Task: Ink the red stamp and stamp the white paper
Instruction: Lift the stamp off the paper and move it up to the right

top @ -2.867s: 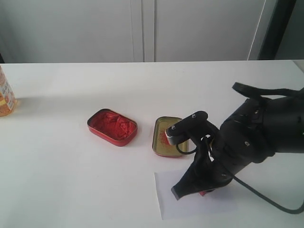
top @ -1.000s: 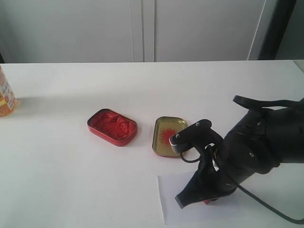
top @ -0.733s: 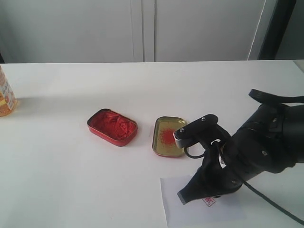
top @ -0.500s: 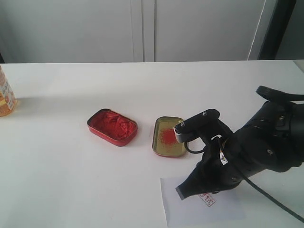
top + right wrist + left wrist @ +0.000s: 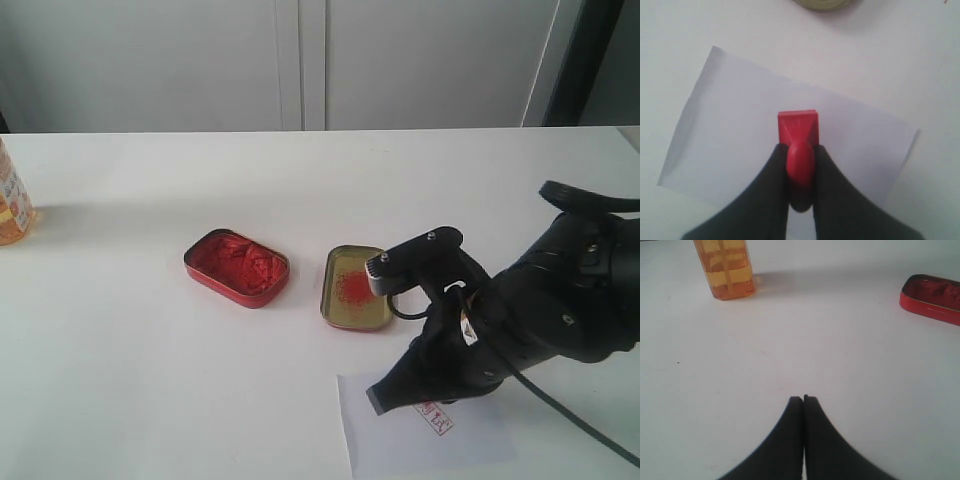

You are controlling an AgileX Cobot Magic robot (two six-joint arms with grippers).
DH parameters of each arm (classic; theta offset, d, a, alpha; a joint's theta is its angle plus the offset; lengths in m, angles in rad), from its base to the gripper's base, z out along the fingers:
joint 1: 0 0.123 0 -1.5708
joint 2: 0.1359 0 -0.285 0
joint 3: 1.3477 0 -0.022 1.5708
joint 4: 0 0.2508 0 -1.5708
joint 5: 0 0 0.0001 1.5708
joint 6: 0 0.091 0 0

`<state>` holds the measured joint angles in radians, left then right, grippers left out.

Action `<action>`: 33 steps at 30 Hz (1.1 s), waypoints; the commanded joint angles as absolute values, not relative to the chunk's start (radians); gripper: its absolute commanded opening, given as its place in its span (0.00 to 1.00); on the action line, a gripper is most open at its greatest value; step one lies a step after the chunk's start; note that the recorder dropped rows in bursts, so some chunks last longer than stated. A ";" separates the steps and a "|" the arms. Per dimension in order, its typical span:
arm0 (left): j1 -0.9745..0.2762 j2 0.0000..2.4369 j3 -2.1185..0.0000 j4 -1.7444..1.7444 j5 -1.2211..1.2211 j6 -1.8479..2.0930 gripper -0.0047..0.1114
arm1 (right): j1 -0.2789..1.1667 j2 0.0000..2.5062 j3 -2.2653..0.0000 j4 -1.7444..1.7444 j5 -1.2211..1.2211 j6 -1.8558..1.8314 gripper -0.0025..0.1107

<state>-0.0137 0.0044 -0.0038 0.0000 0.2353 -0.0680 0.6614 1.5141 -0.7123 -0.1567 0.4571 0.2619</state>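
We found the right hand (image 5: pixel 800 148) clamped on the red stamp (image 5: pixel 798 131), a tiny bright plastic block with an oblong base and a narrow rounded handle. The two black fingers pressed the handle from either side. The handle's long axis ran in line with the fingers. The base faced the white paper (image 5: pixel 735 135), a thin flat rectangular sheet lying on the white desk (image 5: pixel 150 380) near the gold-lined metal tin lid (image 5: pixel 356 292).

In the exterior view a small red oblong imprint (image 5: pixel 435 417) showed on the sheet just beside the hand. From this we judged the stamping done and the base clear of that mark, though we could not tell whether it touched the sheet elsewhere.

The right arm was plainly the nearer. The left hand (image 5: pixel 803 400) hung well apart, fingers together on nothing, near an orange plastic bottle (image 5: pixel 727 267).
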 commanded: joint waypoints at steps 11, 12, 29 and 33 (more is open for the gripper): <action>-0.013 0.000 0.000 0.000 0.233 -0.070 0.04 | 0.657 1.505 -0.808 -0.152 0.438 0.278 0.02; -0.013 0.000 0.000 0.000 0.233 -0.070 0.04 | 0.657 1.505 -0.816 -0.152 0.438 0.278 0.02; -0.013 0.000 0.000 0.000 0.233 -0.070 0.04 | 0.457 1.505 -0.901 -0.100 0.400 0.269 0.02; -0.013 0.000 0.000 0.000 0.233 -0.070 0.04 | 0.393 1.505 -0.901 -0.009 0.337 0.267 0.02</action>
<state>-0.0137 0.0044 -0.0038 0.0000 0.2353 -0.0680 0.4220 1.5141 -0.8940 -0.0468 0.3762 0.2693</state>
